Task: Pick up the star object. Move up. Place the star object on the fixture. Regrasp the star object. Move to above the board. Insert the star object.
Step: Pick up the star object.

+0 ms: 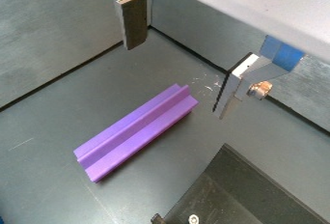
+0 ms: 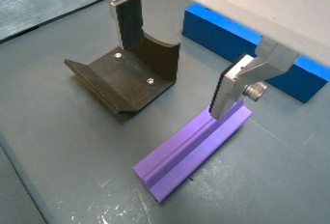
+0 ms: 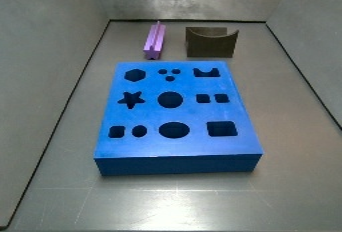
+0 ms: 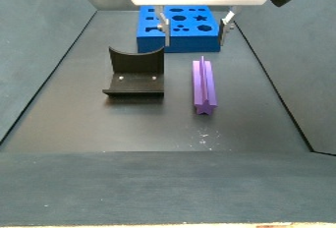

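The purple star object [image 1: 135, 131] lies flat on the dark floor, seen in both wrist views [image 2: 194, 151] and both side views [image 3: 155, 39] [image 4: 203, 83]. It rests beside the dark fixture [image 2: 123, 73], apart from it [image 4: 132, 73]. The blue board [image 3: 174, 111] with its dark cut-outs lies past one end of both [image 4: 184, 28]. My gripper [image 1: 178, 79] hangs open above the floor, over the star object's end, and touches nothing [image 2: 172, 81]. Nothing sits between its fingers [image 2: 233, 88]. In a side view the gripper [image 4: 195, 37] shows in front of the board.
Grey walls [image 3: 80, 86] close in the floor on the sides. A corner of the blue board [image 1: 287, 54] shows behind one finger in a wrist view.
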You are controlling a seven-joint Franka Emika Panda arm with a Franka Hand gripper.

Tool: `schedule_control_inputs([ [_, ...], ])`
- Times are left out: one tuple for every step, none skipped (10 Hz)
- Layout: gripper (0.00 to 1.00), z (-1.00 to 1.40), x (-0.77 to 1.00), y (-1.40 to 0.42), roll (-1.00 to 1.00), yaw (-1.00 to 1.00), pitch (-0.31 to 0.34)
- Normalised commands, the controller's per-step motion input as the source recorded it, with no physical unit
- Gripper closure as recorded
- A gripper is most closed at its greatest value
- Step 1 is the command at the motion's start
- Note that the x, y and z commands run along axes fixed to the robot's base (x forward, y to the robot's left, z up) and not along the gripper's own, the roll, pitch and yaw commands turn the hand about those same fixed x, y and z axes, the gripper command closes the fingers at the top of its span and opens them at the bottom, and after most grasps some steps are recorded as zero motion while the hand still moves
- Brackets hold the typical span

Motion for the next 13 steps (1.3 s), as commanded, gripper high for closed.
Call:
schedule_control_inputs([
  [0.0,-0.85,-0.03,0.0,0.0,-0.1,-0.42],
  [0.0,-1.0,0.06,-0.3,0.15,-0.21,-0.109],
  [0.0,-1.0,0.19,-0.29,0.13,-0.25,-0.066],
  [0.0,-1.0,0.31,-0.39,0.07,-0.25,-0.057],
  [0.0,-1.0,0.32,-0.34,0.06,-0.11,-0.046],
  [0.0,-1.0,0.27,-0.27,0.02,0.0,-0.029],
  [0.0,-1.0,0.0,0.0,0.05,0.06,-0.003],
  [0.0,-0.4,-0.12,0.0,0.11,0.03,-0.229],
  [0.0,-0.03,0.0,0.12,0.0,0.0,0.0],
  [0.0,-0.86,-0.61,0.33,0.0,-0.15,-0.377],
  [0.0,-0.89,-0.97,0.47,0.0,-0.17,-0.363],
  [0.0,-0.53,-0.85,0.16,0.15,-0.21,-0.44],
  [0.0,-0.05,0.0,-0.02,0.0,0.0,0.0],
])
